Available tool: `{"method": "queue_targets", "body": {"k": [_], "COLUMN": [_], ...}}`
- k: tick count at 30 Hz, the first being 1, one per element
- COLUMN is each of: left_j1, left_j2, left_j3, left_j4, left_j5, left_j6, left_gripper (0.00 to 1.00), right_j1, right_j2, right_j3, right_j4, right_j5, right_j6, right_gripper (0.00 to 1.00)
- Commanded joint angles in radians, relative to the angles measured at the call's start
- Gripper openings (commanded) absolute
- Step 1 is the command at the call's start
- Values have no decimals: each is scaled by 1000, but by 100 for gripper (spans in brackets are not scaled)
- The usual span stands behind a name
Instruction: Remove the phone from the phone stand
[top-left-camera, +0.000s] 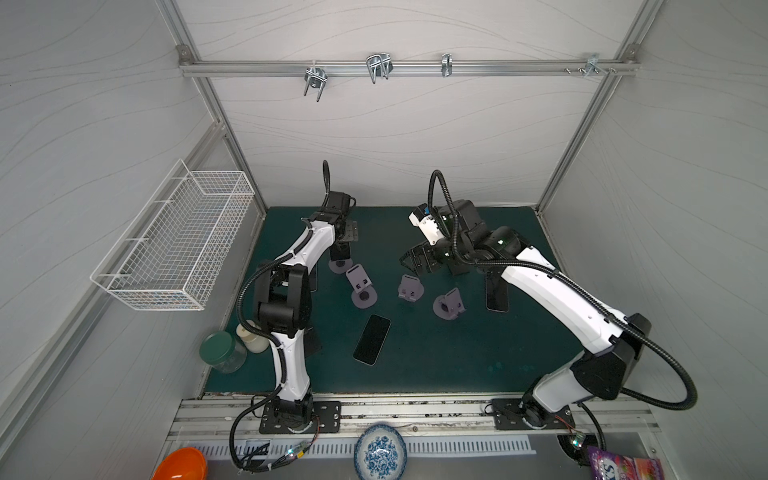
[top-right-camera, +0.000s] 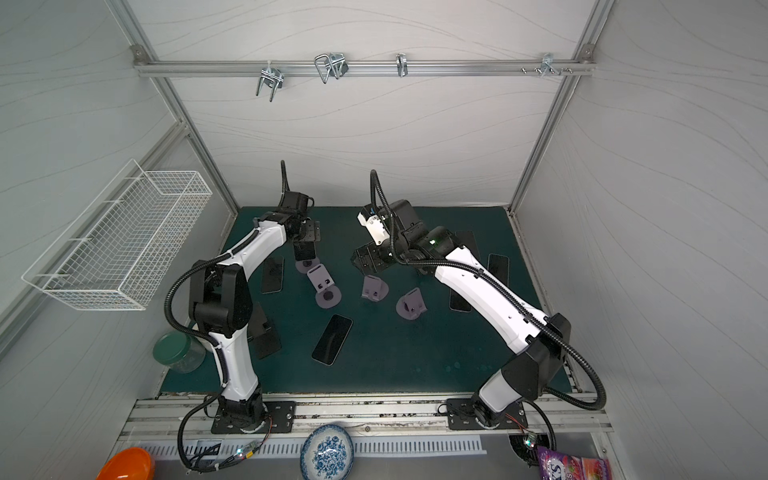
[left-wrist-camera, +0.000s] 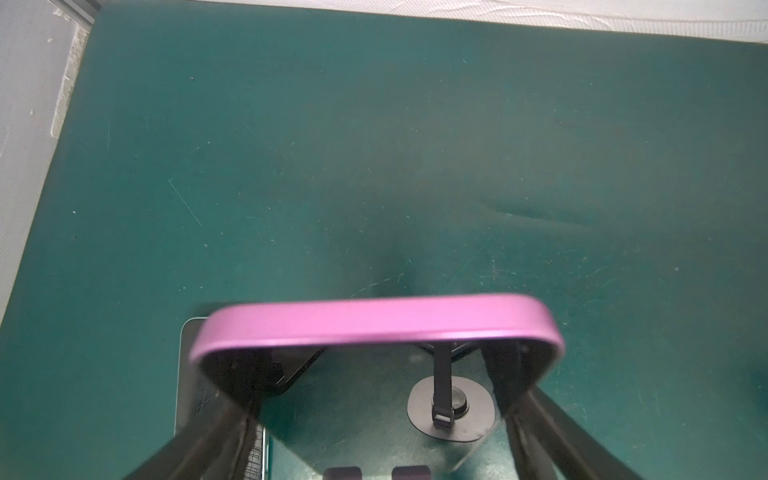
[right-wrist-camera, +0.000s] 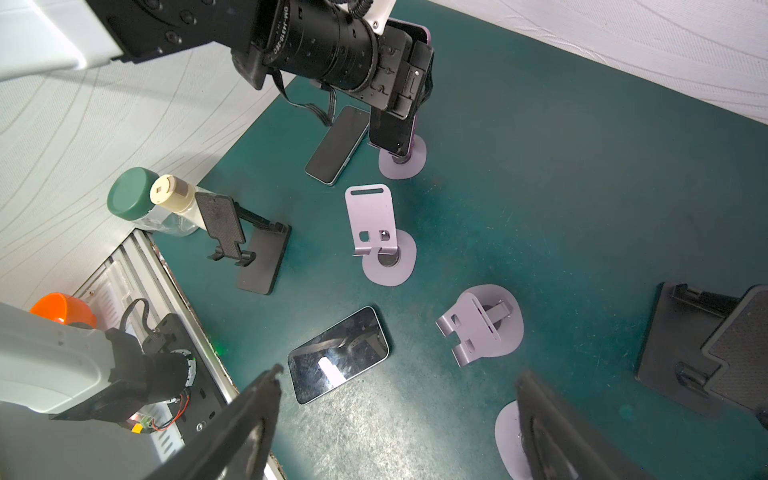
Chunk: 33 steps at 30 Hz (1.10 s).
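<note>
Just in front of the table's near edge, a blue-patterned bowl (top-left-camera: 380, 453) is seen on the metal ledge. Further in, a black phone (top-left-camera: 372, 338) is laid flat, screen up, near the middle of the table. A green-lidded jar (top-left-camera: 220, 351) is stood at the left edge. Behind these, a row of purple stands (top-left-camera: 410, 286) is spread across the middle of the table. Above that row the right gripper (right-wrist-camera: 401, 372) is held in the air, its jaws spread apart with nothing between them.

Farthest back, left of the middle and near the far edge, the left gripper (left-wrist-camera: 374, 370) is clamped on the purple phone (left-wrist-camera: 374, 322), its jaws pressed against the phone's two long sides. The phone is held nearly upright. The phone stand (right-wrist-camera: 402, 160) is placed directly beneath it, with its round base flat on the table. The phone's lower end is seen just above that base. In the left wrist view two purple tabs are shown at the phone's lower edge. Whether the phone rests on them cannot be told.
</note>
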Motion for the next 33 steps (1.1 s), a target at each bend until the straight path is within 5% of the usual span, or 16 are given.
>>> {"method": "queue_targets", "body": {"k": [1, 33], "left_j1": [7, 33], "left_j2": [9, -1], "left_j3": [18, 13], "left_j4": [23, 24], "left_j5": [14, 67], "left_j6": [-3, 7], "left_gripper": [90, 76], "right_j1": [10, 6], "right_j2": [-12, 12], "right_j3": [-2, 20], "right_j4": [-1, -22], "right_j5": [-8, -8], "right_j6": [-11, -25], "right_gripper": [89, 89]}}
